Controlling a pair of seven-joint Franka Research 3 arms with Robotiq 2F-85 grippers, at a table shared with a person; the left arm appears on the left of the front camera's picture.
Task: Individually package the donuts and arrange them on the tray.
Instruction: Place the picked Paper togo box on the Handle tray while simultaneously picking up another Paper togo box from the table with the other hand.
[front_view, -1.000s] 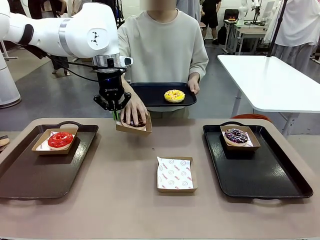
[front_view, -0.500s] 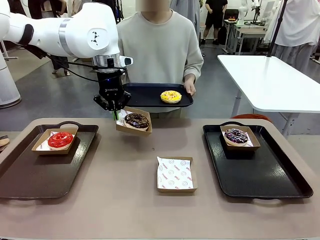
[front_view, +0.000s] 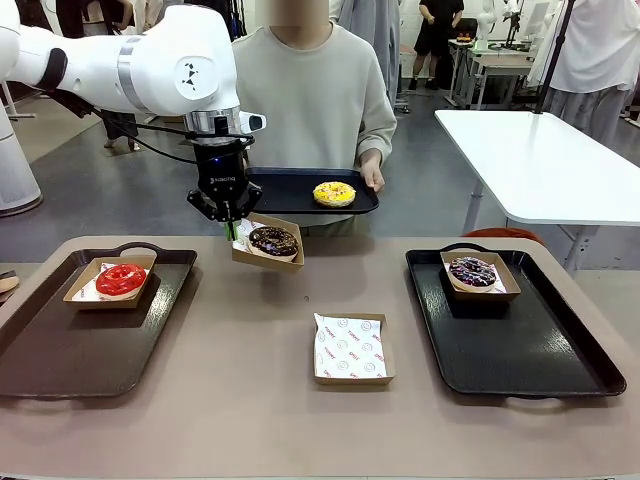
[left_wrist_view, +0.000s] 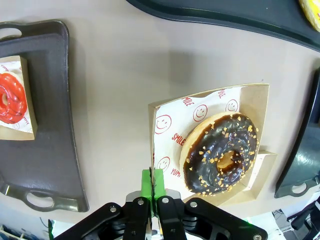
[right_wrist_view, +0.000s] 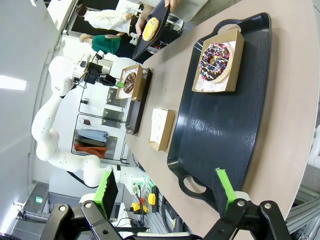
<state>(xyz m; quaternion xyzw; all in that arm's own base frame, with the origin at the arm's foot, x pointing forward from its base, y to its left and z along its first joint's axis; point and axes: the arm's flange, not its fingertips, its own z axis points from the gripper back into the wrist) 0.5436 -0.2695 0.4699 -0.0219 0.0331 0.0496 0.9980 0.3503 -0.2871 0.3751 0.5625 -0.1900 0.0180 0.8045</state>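
My left gripper (front_view: 229, 226) is shut on the rim of a cardboard box (front_view: 250, 257) holding the chocolate donut with sprinkles (front_view: 273, 241), lifted near the table's far edge. In the left wrist view the green pads (left_wrist_view: 151, 181) pinch the box's paper-lined edge beside that donut (left_wrist_view: 220, 152). The red donut (front_view: 120, 279) sits boxed on the left tray (front_view: 60, 350). The purple donut (front_view: 472, 271) sits boxed on the right tray (front_view: 520, 350). The person holds a black tray (front_view: 290, 190) carrying the yellow donut (front_view: 334, 193). My right gripper (right_wrist_view: 165, 192) stands open off the near end of the right tray (right_wrist_view: 225, 125).
An empty paper-lined box (front_view: 350, 348) lies at the table's middle, between the two trays. The person stands at the far side, with one hand (front_view: 371, 177) on the held tray. A white table (front_view: 540, 160) stands behind at the right.
The person's hand has lifted off the chocolate donut, leaving it in the box I hold. The person's tray with the yellow donut has drifted a little left. My arms are still.
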